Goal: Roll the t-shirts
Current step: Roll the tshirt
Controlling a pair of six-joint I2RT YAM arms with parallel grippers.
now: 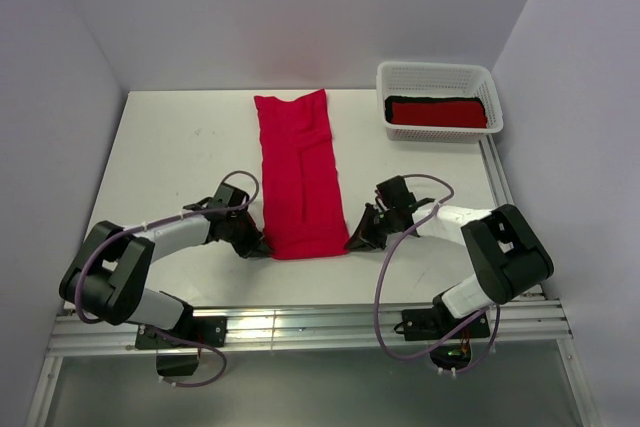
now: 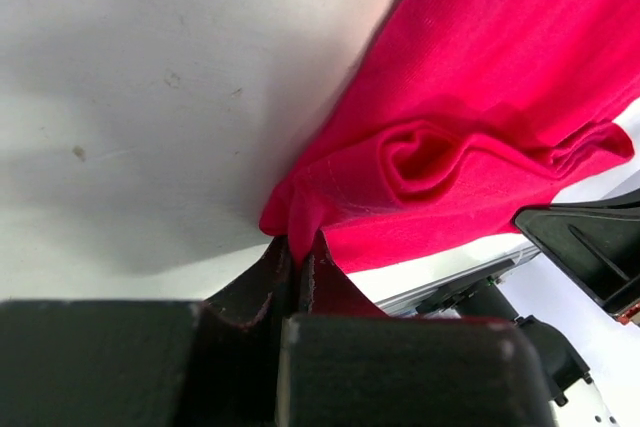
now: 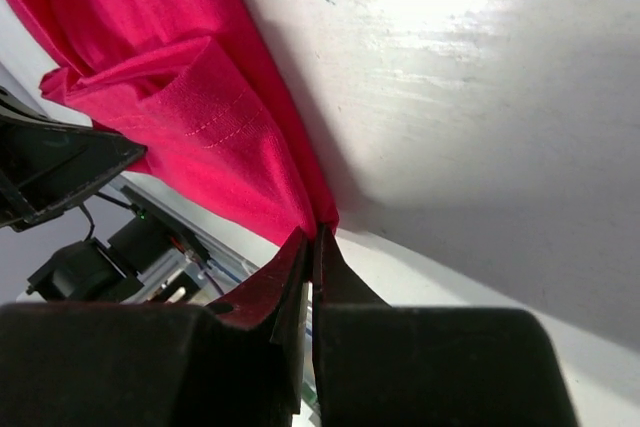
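A bright red t-shirt (image 1: 298, 177) lies folded into a long narrow strip down the middle of the white table. My left gripper (image 1: 262, 244) is shut on the strip's near left corner; in the left wrist view (image 2: 298, 244) the red cloth (image 2: 480, 97) is pinched between the fingers. My right gripper (image 1: 354, 240) is shut on the near right corner; in the right wrist view (image 3: 316, 235) the red cloth (image 3: 190, 117) runs into the closed tips. A second red t-shirt (image 1: 437, 113) lies rolled in the basket.
A white lattice basket (image 1: 440, 77) stands at the far right corner, holding the red roll on a black cloth (image 1: 440, 100). An aluminium rail (image 1: 300, 327) runs along the near table edge. Walls close in on the left, back and right.
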